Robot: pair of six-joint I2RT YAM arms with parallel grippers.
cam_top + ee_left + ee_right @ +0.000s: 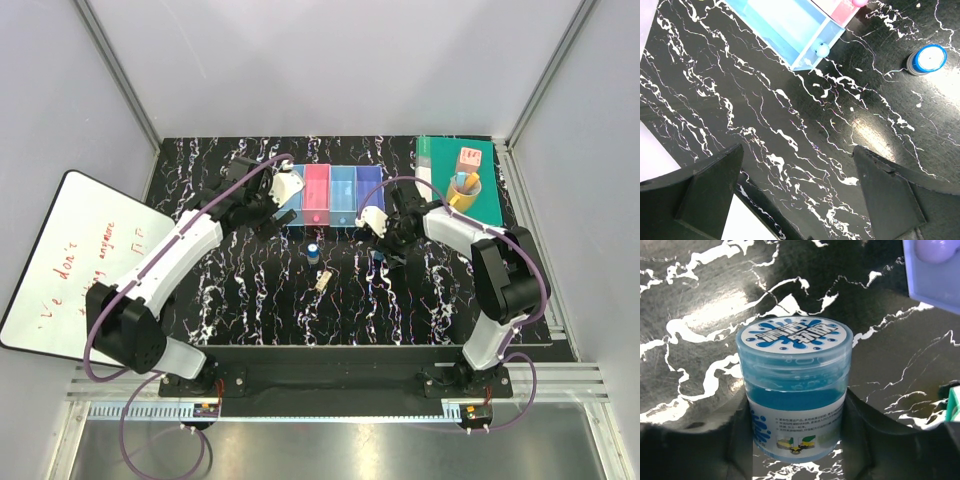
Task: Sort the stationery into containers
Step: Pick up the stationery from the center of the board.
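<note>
My right gripper is shut on a round blue jar with a white printed lid, which stands upright just in front of the purple bin. In the top view that gripper is below the row of four bins: light blue, pink, blue, purple. My left gripper is open and empty over bare table beside the light blue bin. A blue cylinder with a pale top stands in front of the bins. A tiny pale clip lies nearer me.
A green book at the back right carries a yellow mug and a pink cube. A whiteboard leans at the table's left edge. The blue cylinder also shows in the left wrist view.
</note>
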